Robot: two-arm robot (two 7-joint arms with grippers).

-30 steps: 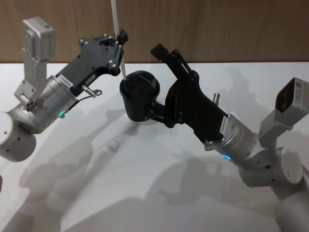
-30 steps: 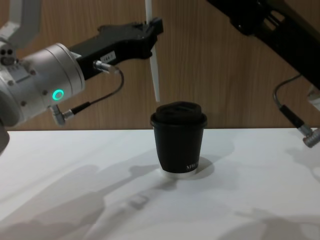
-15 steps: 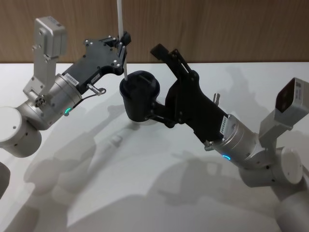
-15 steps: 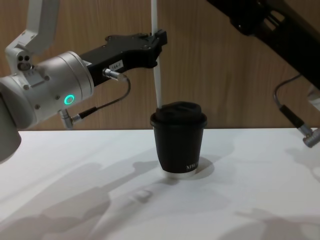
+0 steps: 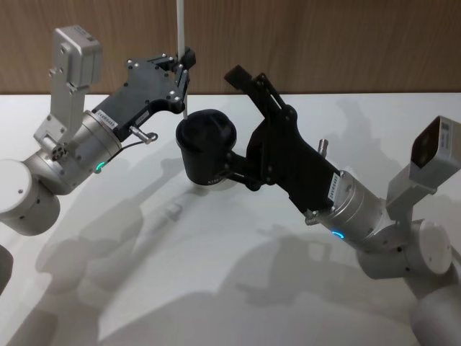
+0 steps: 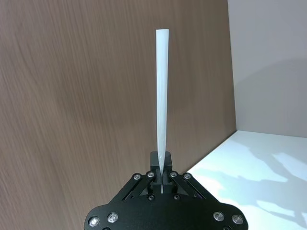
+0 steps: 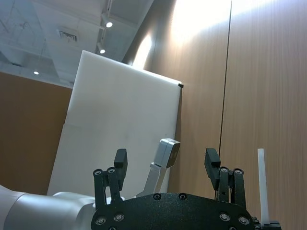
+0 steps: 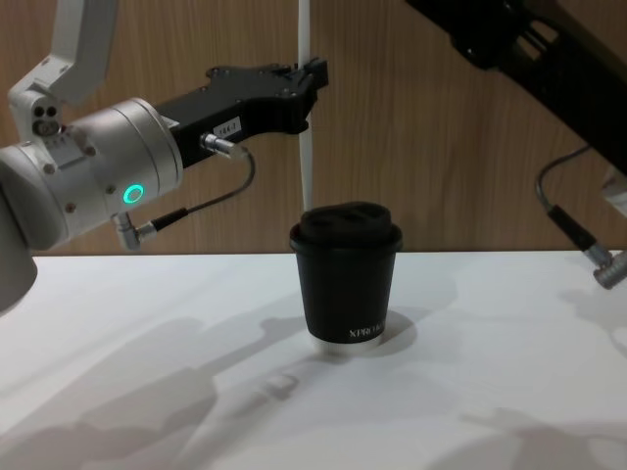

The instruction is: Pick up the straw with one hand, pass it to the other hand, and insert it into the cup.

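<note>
My left gripper [image 5: 184, 59] is shut on the white straw [image 5: 179, 21] and holds it upright above the table. In the chest view the straw [image 8: 304, 147] drops from the left gripper [image 8: 312, 73] to the left rear edge of the cup's lid, where its lower end is hidden. The black lidded cup [image 8: 345, 274] stands upright on the table. In the left wrist view the straw [image 6: 161, 96] rises from the left gripper [image 6: 162, 175]. My right gripper [image 7: 166, 160] is open and holds nothing. It hangs high beside the cup [image 5: 207, 148], on its right.
The white table [image 8: 490, 372] has free room all around the cup. A wooden wall [image 8: 441, 166] runs along the table's far edge. The right arm [image 8: 529, 49] crosses overhead at the upper right in the chest view.
The left gripper carried the straw closer to the cup and lower, until its end met the lid's edge. The cup slid slightly left and turned. The right arm stayed still.
</note>
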